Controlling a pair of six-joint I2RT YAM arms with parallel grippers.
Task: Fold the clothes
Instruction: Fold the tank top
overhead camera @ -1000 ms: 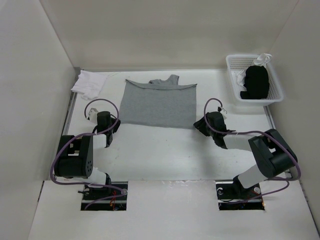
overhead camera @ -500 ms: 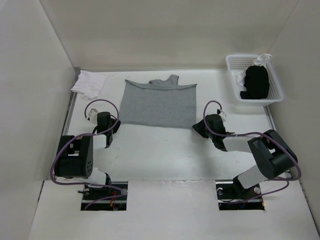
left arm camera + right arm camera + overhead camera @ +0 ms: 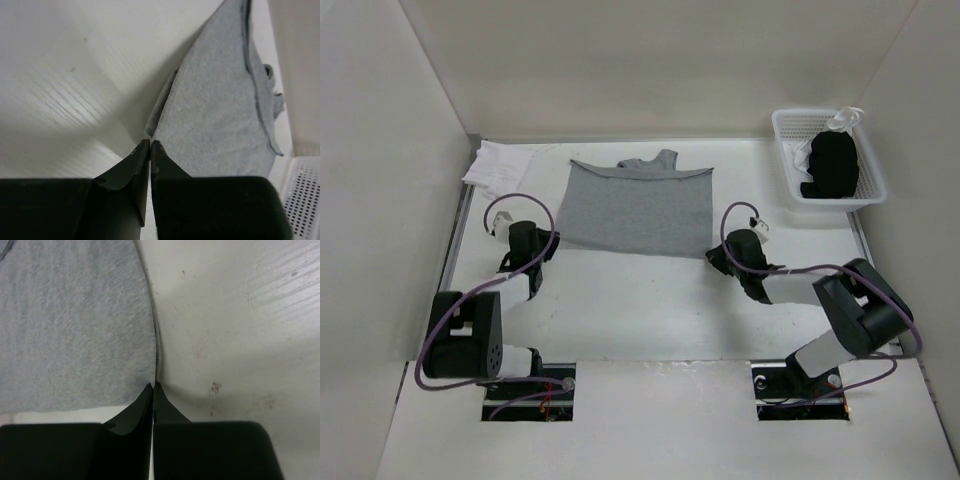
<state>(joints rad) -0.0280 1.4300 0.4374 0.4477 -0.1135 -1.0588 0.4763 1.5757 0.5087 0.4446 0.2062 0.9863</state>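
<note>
The clothes (image 3: 635, 205), a grey sleeveless top, lie spread flat at the back middle of the table, neck toward the rear wall. My left gripper (image 3: 553, 244) is at the top's near left corner. In the left wrist view, the left gripper (image 3: 150, 141) is shut, with the corner of the grey fabric (image 3: 220, 110) pinched at its tips. My right gripper (image 3: 712, 256) is at the near right corner. In the right wrist view, the right gripper (image 3: 154, 385) is shut right on the edge of the grey cloth (image 3: 75, 330).
A small white cloth (image 3: 498, 165) lies crumpled at the back left corner. A white plastic basket (image 3: 868, 195) at the back right holds a black garment (image 3: 832, 165); its mesh wall (image 3: 305, 200) shows in the left wrist view. Walls enclose three sides.
The right gripper has slid slightly left to the top's near right corner and shut from open. The left gripper has stayed shut at the left corner, and that arm has shifted a little.
</note>
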